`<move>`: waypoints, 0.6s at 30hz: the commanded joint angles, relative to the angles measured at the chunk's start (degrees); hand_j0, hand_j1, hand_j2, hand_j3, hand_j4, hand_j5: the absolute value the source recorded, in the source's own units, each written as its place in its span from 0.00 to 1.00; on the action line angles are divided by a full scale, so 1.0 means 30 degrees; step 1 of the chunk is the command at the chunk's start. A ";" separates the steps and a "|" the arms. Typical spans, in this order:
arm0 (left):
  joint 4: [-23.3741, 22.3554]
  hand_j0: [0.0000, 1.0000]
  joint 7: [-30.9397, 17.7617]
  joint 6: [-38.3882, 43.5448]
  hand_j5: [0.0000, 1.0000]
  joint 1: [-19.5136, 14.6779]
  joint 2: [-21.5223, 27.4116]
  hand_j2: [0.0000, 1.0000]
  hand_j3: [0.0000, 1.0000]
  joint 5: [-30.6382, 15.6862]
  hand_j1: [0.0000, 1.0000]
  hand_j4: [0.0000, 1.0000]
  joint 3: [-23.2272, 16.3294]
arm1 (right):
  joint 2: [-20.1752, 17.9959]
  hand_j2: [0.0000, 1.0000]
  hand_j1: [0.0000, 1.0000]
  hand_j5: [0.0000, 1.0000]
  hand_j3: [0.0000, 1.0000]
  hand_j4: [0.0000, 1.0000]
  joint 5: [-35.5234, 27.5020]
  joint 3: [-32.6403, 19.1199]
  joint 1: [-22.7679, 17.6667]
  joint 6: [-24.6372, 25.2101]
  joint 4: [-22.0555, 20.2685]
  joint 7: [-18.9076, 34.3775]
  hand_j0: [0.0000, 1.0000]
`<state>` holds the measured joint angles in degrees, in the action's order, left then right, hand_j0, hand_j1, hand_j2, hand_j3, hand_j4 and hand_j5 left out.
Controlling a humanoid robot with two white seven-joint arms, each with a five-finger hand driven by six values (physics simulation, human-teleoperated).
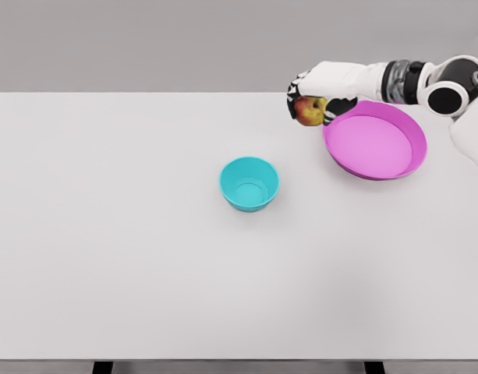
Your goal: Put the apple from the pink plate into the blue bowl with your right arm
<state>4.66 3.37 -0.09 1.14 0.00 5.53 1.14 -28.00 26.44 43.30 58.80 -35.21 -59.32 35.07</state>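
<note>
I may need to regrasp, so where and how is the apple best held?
Hold the apple around its round middle, coming from the right and above, as the right hand does now. It is lifted off the pink plate, left of its rim, so its underside stays free for release into the blue bowl.

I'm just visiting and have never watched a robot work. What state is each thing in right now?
Apple: gripped in the hand, off the plate, past its left rim.
Right hand: fingers closed around the apple.
Pink plate: empty, on the table.
Blue bowl: empty, upright, left of and nearer than the plate.
Left arm: out of sight.
</note>
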 commanded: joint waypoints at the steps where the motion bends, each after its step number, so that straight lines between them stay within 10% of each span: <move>1: -0.0002 1.00 0.0019 0.0000 1.00 0.0000 0.0001 1.00 1.00 0.0003 1.00 1.00 -0.0001 | -0.0011 0.44 0.44 0.44 0.44 0.44 -0.0143 0.0011 -0.0029 0.0071 -0.1142 -0.0025 0.44; 18: -0.0002 1.00 -0.0010 0.0000 1.00 0.0000 0.0001 1.00 1.00 0.0003 1.00 1.00 -0.0001 | -0.0392 0.44 0.44 0.44 0.44 0.44 -0.0172 0.2004 -0.1259 0.0071 -0.6738 -0.0025 0.44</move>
<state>4.66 3.37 -0.09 1.14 0.00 5.53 1.14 -29.13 26.24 48.41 55.02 -35.19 -78.18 35.07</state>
